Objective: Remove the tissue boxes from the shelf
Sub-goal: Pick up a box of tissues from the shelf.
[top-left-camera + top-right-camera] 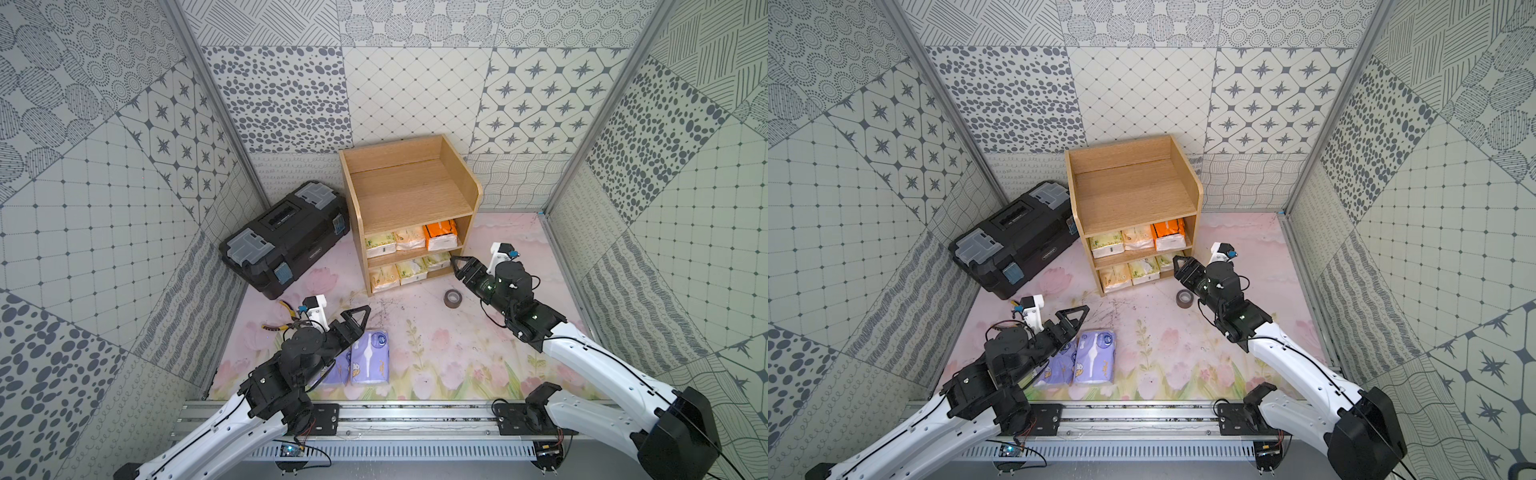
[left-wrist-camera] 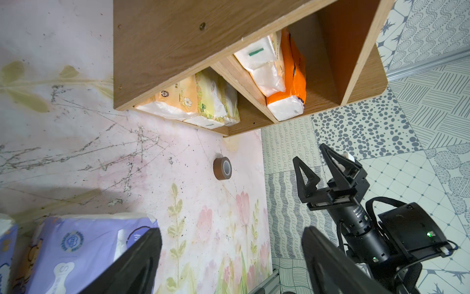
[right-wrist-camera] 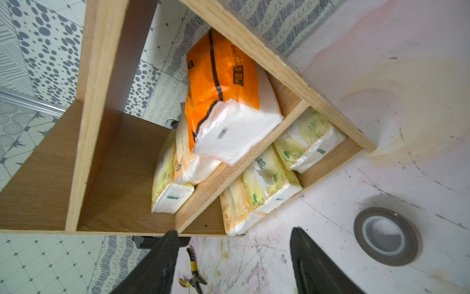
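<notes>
The wooden shelf (image 1: 409, 195) (image 1: 1133, 195) stands at the back. Its middle tier holds two cream tissue boxes (image 1: 395, 241) and an orange one (image 1: 439, 235) (image 3: 223, 84). The bottom tier holds three cream ones (image 1: 409, 270) (image 3: 264, 188). Two lavender tissue boxes (image 1: 370, 357) (image 2: 84, 244) lie on the floor mat near the front. My left gripper (image 1: 359, 320) (image 2: 230, 244) hangs open and empty just over their far ends. Open too, with nothing between its fingers, my right gripper (image 1: 457, 266) (image 3: 234, 244) sits at the shelf's lower right front corner.
A black toolbox (image 1: 286, 239) lies left of the shelf. A grey tape roll (image 1: 452, 298) (image 3: 386, 235) sits on the mat under my right arm. Yellow-handled pliers (image 1: 282, 316) lie behind my left wrist. Patterned walls close in three sides.
</notes>
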`<action>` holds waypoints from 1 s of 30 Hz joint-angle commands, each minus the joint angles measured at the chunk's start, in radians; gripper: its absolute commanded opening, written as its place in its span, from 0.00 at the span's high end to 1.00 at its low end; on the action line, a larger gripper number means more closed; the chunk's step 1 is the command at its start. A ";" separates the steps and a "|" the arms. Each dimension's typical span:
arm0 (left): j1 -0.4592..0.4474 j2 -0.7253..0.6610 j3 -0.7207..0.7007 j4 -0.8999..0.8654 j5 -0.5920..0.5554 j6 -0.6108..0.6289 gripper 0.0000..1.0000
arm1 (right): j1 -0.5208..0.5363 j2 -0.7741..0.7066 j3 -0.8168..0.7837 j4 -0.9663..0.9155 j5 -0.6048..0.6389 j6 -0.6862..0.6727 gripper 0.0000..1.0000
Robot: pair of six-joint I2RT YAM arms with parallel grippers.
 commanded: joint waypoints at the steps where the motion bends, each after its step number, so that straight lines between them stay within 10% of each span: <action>1: -0.001 0.055 0.004 0.199 0.043 0.054 0.09 | -0.025 0.046 0.047 0.089 -0.006 0.033 0.27; 30: -0.002 0.124 0.035 0.256 0.080 0.075 0.09 | -0.055 0.347 0.291 0.018 0.089 0.152 0.49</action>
